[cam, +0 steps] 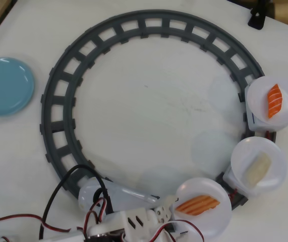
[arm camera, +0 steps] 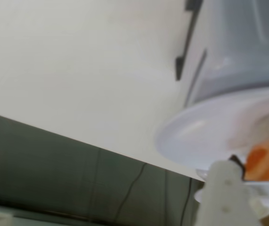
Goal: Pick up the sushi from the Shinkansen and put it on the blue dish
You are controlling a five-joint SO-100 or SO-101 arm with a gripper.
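The sushi (cam: 197,204), pale orange with thin lighter stripes, lies on the round white plate of the Shinkansen's (cam: 94,194) first car at the bottom of the overhead view. My gripper (cam: 176,218) is at that plate's left edge, open, with nothing held; its upper finger (cam: 167,201) reaches the rim. The wrist view shows the plate (arm camera: 205,136) close up, the sushi (arm camera: 266,162) at the right edge, and one white finger (arm camera: 228,197) beside it. The blue dish (cam: 5,85) sits far left, outside the track.
A grey ring of track (cam: 58,101) fills the table. Two more cars carry a cream-white piece (cam: 257,169) and a red-orange striped piece (cam: 274,100). Red and black wires (cam: 58,201) trail from my arm at the bottom left. A black clamp (cam: 257,15) stands top right.
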